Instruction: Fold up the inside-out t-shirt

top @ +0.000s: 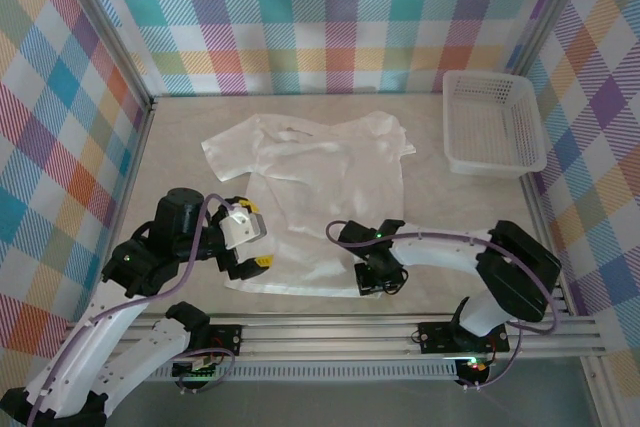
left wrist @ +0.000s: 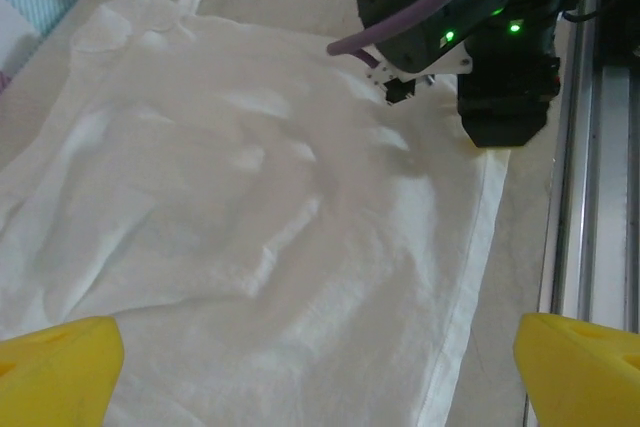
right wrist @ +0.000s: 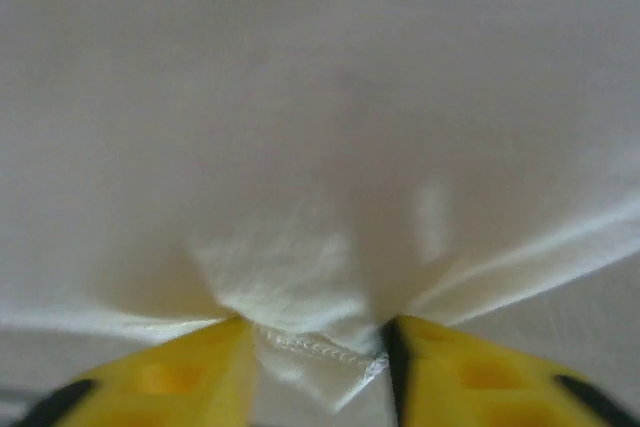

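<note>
On the pale table (top: pixel 180 137): a plain white, short-sleeved t-shirt of thin cloth (top: pixel 310 182) lies spread flat, collar away from me and hem toward the arms. A white plastic mesh basket (top: pixel 495 122) stands well apart at the far right.
Right side: the right gripper (top: pixel 378 279) is down at the hem's right corner. Its yellow fingers (right wrist: pixel 170 377) stand narrow, with a bunch of stitched hem (right wrist: pixel 318 347) gathered between them (I take that for a grip, though a thin one).
Left side: the left gripper (top: pixel 255 235) hangs over the hem's left corner, jaws at their widest, holding nothing.
Step in hand: getting both hem corners pinched before any lift, by my reckoning.
Doing it well: I'd lower the left gripper until one finger slips under the edge and pinch both layers. Then I'd match the right side's height and carry the hem toward the collar evenly, so the cloth doesn't skew.
Risk: such thin cloth may slip from the right pinch.
</note>
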### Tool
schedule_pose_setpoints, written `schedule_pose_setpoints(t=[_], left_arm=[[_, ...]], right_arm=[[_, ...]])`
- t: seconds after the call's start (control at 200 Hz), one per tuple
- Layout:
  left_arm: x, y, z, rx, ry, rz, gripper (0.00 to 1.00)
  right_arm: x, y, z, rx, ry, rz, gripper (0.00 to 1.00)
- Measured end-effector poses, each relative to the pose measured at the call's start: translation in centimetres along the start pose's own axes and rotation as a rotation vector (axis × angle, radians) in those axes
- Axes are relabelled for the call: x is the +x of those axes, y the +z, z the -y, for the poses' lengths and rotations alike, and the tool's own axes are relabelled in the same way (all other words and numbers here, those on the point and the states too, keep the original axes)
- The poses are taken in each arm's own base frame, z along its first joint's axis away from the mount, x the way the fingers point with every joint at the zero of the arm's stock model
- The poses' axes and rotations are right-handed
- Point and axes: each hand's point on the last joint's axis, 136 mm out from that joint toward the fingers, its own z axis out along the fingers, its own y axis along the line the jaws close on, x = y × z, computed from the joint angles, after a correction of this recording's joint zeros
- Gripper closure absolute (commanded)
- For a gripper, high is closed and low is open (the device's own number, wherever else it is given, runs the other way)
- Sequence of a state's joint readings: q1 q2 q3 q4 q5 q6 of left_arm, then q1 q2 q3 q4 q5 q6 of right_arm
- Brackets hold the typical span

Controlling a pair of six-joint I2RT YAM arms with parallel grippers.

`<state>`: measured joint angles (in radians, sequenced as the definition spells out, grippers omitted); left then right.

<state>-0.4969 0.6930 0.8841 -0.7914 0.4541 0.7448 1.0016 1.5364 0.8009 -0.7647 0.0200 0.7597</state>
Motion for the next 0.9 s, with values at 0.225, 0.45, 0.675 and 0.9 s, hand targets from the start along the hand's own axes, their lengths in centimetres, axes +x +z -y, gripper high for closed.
schedule_pose_setpoints(t=[0.225, 0.45, 0.675, 0.9], left_arm=[[1.0, 0.6, 1.0, 0.051, 0.031, -0.037, 0.0], [2.1, 3.3, 5.1, 0.222, 0.12, -0.101, 0.0], [3.2, 8.7, 7.9, 0.266, 0.168, -0.165, 0.0], [4.8, 15.6, 7.5, 0.14, 0.037, -0.144, 0.0]], right_arm=[[-0.4, -1.1, -0.3, -0.005, 0.005, 0.029, 0.97], [-1.6, -4.9, -2.6, -0.101, -0.007, 0.096, 1.0], [-3.2, -7.7, -4.2, -0.219, 0.017, 0.153, 1.0], [-4.5, -10.4, -4.7, -0.401, 0.098, 0.204, 1.0]])
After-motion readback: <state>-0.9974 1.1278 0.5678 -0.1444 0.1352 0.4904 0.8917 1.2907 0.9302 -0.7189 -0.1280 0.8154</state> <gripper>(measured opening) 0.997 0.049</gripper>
